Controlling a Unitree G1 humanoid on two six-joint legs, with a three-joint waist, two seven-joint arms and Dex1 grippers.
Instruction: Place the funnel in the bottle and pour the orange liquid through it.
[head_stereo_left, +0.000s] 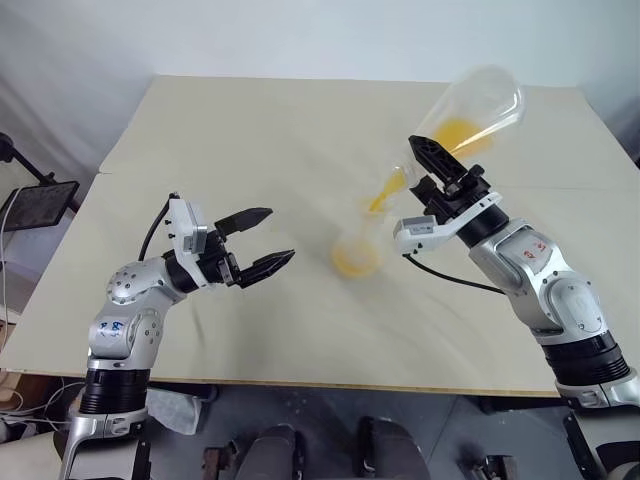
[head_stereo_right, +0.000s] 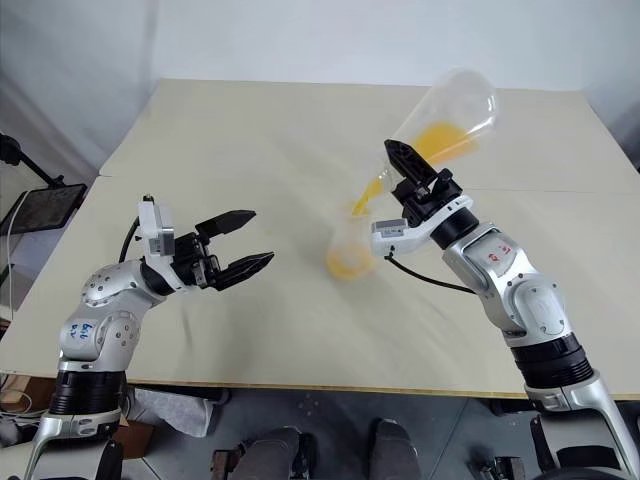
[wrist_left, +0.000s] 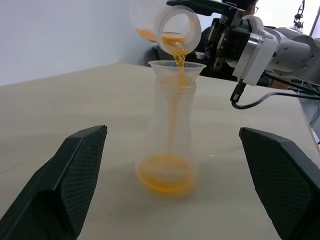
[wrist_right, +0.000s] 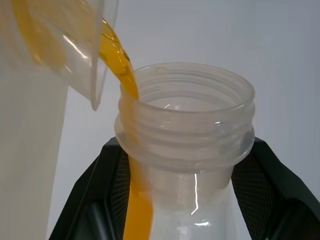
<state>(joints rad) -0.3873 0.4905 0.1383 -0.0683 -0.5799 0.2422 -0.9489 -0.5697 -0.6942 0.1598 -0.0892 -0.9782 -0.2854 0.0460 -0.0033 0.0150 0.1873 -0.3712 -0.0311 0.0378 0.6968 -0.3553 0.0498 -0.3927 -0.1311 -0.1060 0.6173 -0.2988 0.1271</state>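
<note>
Two arms raised, flask (head_stereo_left: 470, 110) tilted.

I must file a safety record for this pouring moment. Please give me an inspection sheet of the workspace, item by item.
Surface: pale table, no spill seen.
Job's things: funnel sits in the mouth of the bottle, which stands upright; orange liquid streams through the funnel and pools in the bottle's bottom. The tilted flask keeps some liquid.
Clutter: nothing seen on the table.
Grippers: left tool open, empty, beside the bottle, apart from it. Right tool shut on the flask's neck.
Cables: black cable hangs under the right wrist.
Surroundings: pale wall; dark stand off the table's left edge.
</note>
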